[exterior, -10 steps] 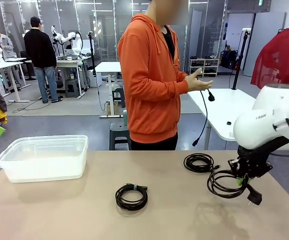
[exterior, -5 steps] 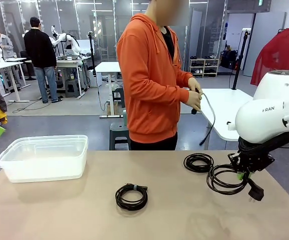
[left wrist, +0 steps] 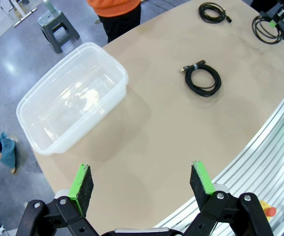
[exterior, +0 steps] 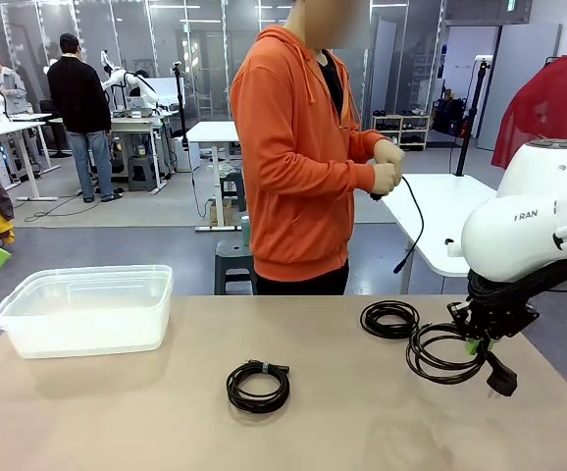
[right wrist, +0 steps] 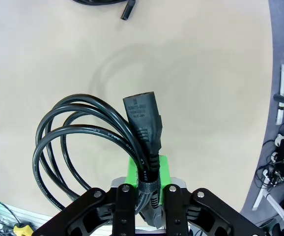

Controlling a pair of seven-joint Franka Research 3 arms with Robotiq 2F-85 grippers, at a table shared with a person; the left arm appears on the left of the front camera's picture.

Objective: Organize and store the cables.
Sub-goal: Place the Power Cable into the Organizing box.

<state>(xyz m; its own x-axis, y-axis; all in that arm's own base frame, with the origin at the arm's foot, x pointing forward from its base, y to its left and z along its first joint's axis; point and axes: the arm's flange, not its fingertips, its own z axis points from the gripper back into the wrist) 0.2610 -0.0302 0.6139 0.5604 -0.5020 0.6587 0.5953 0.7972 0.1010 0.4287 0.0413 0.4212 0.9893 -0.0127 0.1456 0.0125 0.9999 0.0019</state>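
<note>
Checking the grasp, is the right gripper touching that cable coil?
Touching. The right wrist view shows the right gripper clamped on the cable coil below its connector.

Cable [right wrist: 127, 10] cut off by right wrist view's top edge; pads [right wrist: 164, 169] of right tool [right wrist: 147, 183] mostly behind power cord [right wrist: 78, 132].

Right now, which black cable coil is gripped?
The thick black power-cord coil in the right gripper; the two thinner black coils lie free on the beige table.

A wide bare stretch of table [exterior: 117, 412] is left between the plastic tub [exterior: 87, 332] at the left and the coiled cable [exterior: 258, 386] near the middle. On the right, passage is narrowed by a second coil [exterior: 389, 319] and the power cord [exterior: 438, 359] clamped in the right gripper [exterior: 474, 344].
</note>
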